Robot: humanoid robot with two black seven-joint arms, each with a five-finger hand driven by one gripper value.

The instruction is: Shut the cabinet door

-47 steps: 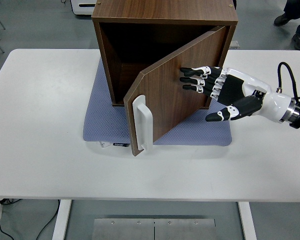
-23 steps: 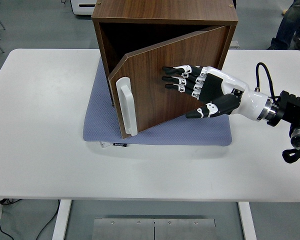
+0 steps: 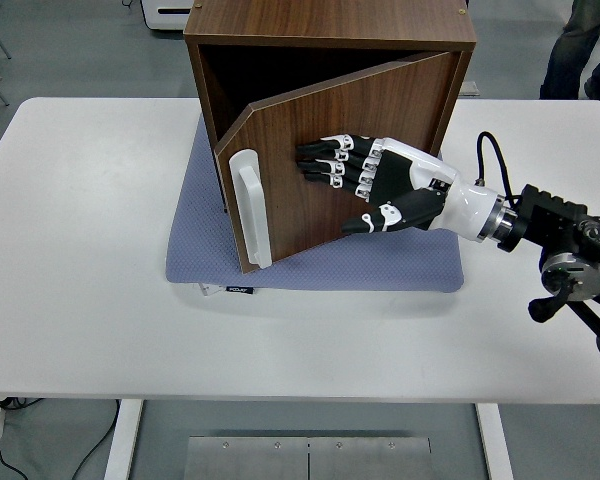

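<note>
Here the right robot hand (image 3: pixel 365 180) lies flat and released, fingers extended against the cabinet door (image 3: pixel 320 165), grasping nothing. The door stands partly ajar on the wooden cabinet (image 3: pixel 330 40), its white handle (image 3: pixel 250 205) over the blue mat (image 3: pixel 380 265) on the desk (image 3: pixel 80 250).

dark wooden box cabinet (image 3: pixel 330 25): back of top cut off at 12 o'clock | interior too dark to read | person's dark trouser legs (image 3: pixel 578 45): cropped at 1 o'clock | grey-blue textured mat (image 3: pixel 380 265): middle hidden under cabinet
</note>
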